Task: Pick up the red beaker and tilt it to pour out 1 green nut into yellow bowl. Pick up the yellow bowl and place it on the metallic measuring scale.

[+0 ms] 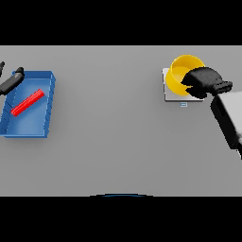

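Note:
The yellow bowl (180, 73) sits on the metallic measuring scale (170, 96) at the table's far right. My right hand (202, 81) is curled over the bowl's right rim and covers that side of it. No green nut shows in the bowl's visible part. The red beaker (27, 102) lies on its side, slanted, inside a blue tray (48, 94) at the far left. My left hand (11, 81) hangs over the tray's upper left corner with its fingers straight, apart from the beaker.
The scale has a small display (183, 104) on its near edge. My right forearm (229, 116) runs from the right edge up to the bowl. Bare grey table lies between the tray and the scale.

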Controlling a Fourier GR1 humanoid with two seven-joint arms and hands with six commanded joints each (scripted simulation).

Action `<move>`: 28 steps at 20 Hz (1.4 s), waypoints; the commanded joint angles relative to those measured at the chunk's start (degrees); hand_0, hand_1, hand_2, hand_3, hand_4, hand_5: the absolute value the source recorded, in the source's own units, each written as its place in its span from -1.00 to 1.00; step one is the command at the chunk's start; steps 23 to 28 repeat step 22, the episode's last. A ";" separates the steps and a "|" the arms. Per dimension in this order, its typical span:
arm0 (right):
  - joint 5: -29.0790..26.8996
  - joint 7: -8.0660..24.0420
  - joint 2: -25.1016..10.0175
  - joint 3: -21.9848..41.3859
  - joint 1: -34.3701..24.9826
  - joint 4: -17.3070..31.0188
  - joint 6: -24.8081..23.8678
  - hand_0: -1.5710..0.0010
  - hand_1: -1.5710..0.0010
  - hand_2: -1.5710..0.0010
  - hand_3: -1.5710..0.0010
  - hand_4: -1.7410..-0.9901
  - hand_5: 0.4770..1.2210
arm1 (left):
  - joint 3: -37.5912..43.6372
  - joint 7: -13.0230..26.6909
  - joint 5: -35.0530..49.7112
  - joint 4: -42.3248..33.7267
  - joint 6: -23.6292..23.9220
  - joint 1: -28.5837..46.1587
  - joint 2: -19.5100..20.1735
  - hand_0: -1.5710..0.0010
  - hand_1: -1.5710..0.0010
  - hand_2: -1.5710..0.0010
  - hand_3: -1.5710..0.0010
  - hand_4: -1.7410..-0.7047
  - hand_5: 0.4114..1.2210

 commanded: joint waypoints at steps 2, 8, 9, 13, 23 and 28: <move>-0.35 0.52 0.92 -0.68 -0.33 0.99 0.40 -0.87 -1.00 -0.74 -0.87 -1.00 1.00 | -0.25 0.03 -0.09 0.21 -0.43 -0.38 -0.25 1.00 1.00 1.00 1.00 0.96 -0.26; -0.74 -0.58 0.77 -1.81 -0.99 2.76 1.79 -0.15 -0.46 -0.51 -0.19 -0.78 0.79 | -0.41 -0.09 -0.41 0.98 -0.14 -0.52 -0.77 1.00 1.00 1.00 1.00 0.95 -0.23; -1.00 -0.08 0.85 -2.14 -1.07 3.22 2.13 0.08 -0.25 -0.33 -0.06 -0.68 0.60 | -0.33 -0.17 -0.38 1.43 -0.52 -0.88 -0.77 1.00 1.00 1.00 1.00 0.94 -0.22; -0.28 0.17 0.86 -1.14 -0.91 3.57 3.23 0.62 0.39 0.23 0.28 -0.40 0.14 | -0.28 -0.18 -0.26 1.18 -0.24 -0.36 -0.78 1.00 1.00 1.00 1.00 0.96 -0.26; 0.07 0.11 0.49 -0.65 -1.24 4.11 4.50 0.95 0.92 0.87 0.65 -0.12 -0.24 | -0.52 0.23 -0.64 1.14 -0.21 -1.15 -0.83 1.00 1.00 1.00 1.00 0.97 -0.30; 0.07 0.11 0.49 -0.65 -1.24 4.11 4.50 0.95 0.92 0.87 0.65 -0.12 -0.24 | -0.52 0.23 -0.64 1.14 -0.21 -1.15 -0.83 1.00 1.00 1.00 1.00 0.97 -0.30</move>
